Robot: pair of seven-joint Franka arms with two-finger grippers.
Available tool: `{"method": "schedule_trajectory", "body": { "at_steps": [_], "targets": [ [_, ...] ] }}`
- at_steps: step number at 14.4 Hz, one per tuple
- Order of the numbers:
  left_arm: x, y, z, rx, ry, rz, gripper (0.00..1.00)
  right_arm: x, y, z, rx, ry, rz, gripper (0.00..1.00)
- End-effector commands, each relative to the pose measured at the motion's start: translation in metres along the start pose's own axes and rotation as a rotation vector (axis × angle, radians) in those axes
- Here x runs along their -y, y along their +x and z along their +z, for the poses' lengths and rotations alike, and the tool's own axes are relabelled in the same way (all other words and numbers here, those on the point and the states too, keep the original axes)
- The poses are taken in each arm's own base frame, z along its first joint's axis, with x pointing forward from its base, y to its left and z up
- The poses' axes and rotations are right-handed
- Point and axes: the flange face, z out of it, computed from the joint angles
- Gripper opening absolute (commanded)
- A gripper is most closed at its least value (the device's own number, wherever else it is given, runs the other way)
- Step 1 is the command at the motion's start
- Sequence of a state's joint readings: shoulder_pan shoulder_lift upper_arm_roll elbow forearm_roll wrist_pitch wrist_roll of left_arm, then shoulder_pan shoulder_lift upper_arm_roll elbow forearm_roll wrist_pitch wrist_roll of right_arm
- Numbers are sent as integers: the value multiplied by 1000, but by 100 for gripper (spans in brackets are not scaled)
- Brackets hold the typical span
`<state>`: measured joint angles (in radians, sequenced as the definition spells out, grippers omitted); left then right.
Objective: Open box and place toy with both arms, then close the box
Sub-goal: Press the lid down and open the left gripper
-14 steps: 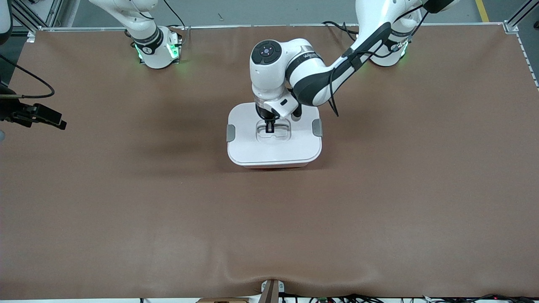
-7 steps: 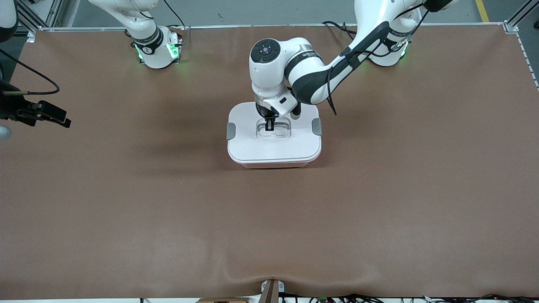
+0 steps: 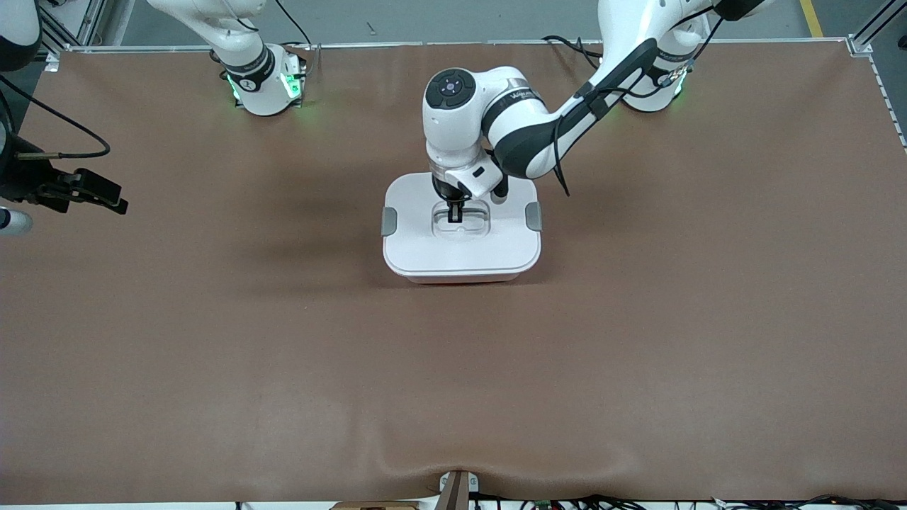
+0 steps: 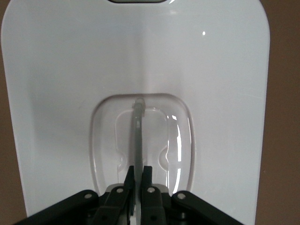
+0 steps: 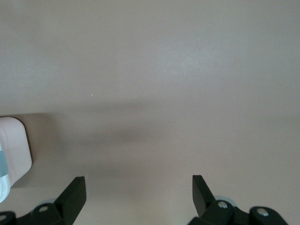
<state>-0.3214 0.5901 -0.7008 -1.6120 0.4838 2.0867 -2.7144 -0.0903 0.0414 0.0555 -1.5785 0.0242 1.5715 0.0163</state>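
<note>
Box handle [image 4: 137, 136] pinched by left claw [image 4: 138, 174], wrist and front views

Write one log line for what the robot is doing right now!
left hand: shut on box lid handle | right hand: open, over table | lid: on

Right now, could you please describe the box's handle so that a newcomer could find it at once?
Find the box mid-table, under the left arm's wrist. In the middle of its white lid is a sunken clear pocket with a thin handle across it. The left claw is shut on it, unlike the grey clips at the lid's sides.
</note>
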Motion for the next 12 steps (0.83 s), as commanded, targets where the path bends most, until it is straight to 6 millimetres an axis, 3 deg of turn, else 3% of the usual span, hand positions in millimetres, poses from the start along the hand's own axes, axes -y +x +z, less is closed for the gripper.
{"method": "schedule_trajectory", "body": {
  "at_steps": [1, 2, 3, 4, 7, 12],
  "targets": [
    [2, 5, 7, -20, -16, -9, 2, 5, 0, -2, 7, 4, 1, 100],
    [0, 6, 7, -19, -16, 3, 32, 4, 1, 0, 7, 4, 3, 100],
    [0, 6, 7, -18, -15, 29, 73, 4, 1, 0, 9, 5, 0, 100],
    [0, 6, 5, -18, -18, 48, 100, 4, 1, 0, 9, 5, -4, 100],
    [-19, 13, -21, -2, -37, 96, 100, -1, 2, -1, 1, 9, -4, 100],
    [-81, 76, -59, 4, 18, 209, 100, -5, 1, -1, -11, 16, -32, 100]
  ]
}}
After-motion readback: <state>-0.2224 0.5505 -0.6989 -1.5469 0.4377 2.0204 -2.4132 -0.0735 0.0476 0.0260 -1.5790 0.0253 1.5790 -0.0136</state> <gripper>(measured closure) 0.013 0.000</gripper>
